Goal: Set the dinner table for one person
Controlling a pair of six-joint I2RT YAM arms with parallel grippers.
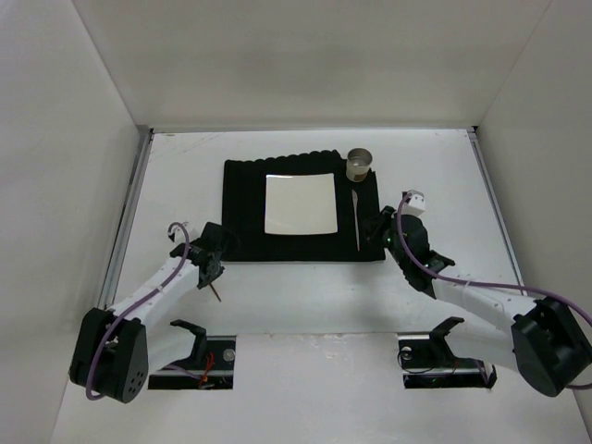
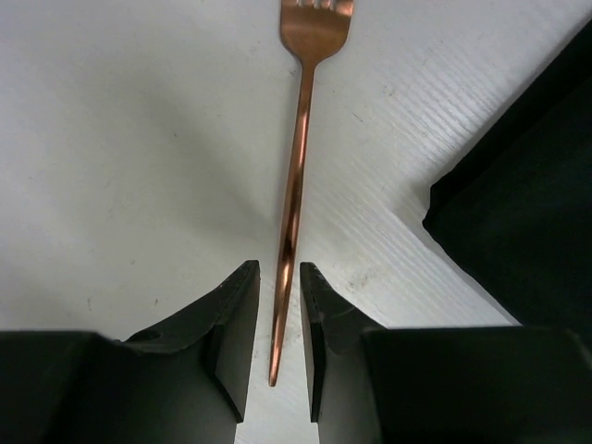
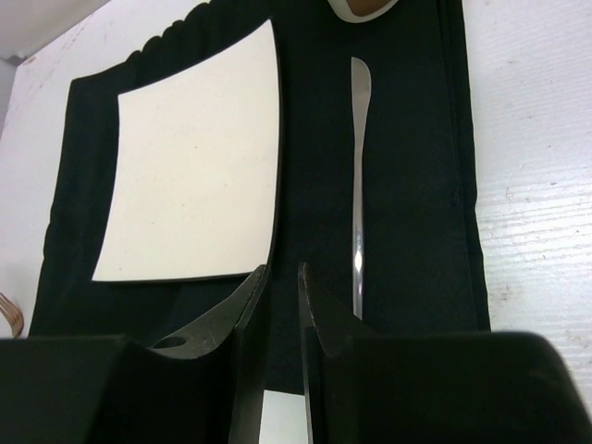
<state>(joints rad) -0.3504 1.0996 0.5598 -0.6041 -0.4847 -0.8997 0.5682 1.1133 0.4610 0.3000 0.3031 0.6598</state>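
The dinner table [image 1: 305, 305], a broad matte white top, fills the overhead view and carries everything else. At its middle lies a black ribbed mat [image 1: 245, 208] with a glossy white square plate [image 1: 301, 203] on it. A small cup [image 1: 360, 165] stands at the mat's far right corner. A silver knife [image 3: 359, 166] lies lengthwise on the mat, to the right of the plate. The left gripper [image 2: 278, 277] hangs low over bare table just off the mat's near left corner. Its fingers [image 2: 236, 324] stand a narrow gap apart, straddling the handle end of a copper fork [image 2: 296, 166] that lies flat on the table – white shows on both sides of the handle, so nothing is pinched. The right gripper [image 3: 282, 273] sits at the mat's near right edge, fingers [image 3: 328, 333] likewise slightly parted with nothing between them, the knife just to their left. From above the fork is only a thin sliver; the left wrist view shows its tines clearly.
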